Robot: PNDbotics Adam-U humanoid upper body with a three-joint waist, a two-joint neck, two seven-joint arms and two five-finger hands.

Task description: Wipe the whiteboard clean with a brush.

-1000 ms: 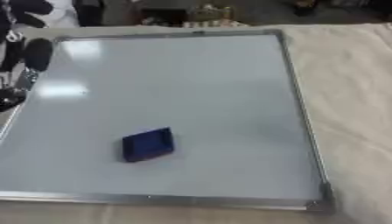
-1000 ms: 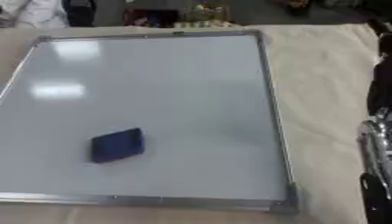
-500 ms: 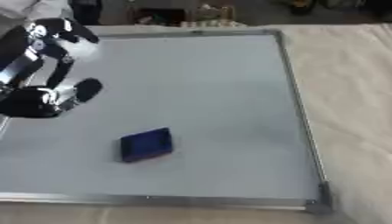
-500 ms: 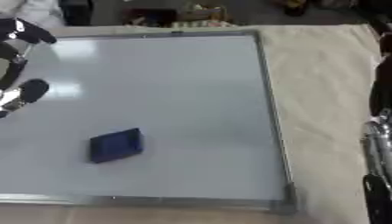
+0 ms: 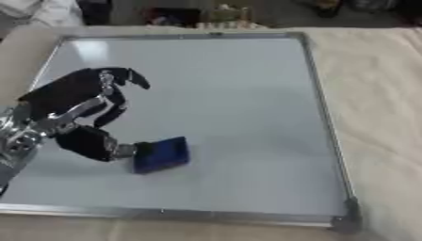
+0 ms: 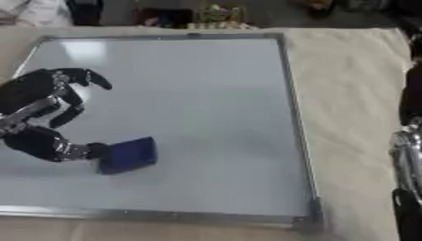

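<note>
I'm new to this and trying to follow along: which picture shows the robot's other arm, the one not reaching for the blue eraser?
The right eye view: the right arm shows as a dark and silver strip along the right edge, beside the whiteboard. Its hand cannot be made out. The left eye view shows none of it, only the left hand at the eraser.

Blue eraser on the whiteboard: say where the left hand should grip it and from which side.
Grip the blue eraser across its short width, thumb on its near long edge and fingers on the far one, coming in from the left. It lies flat on the whiteboard, slightly askew, and the left hand is already open at its left edge.
</note>
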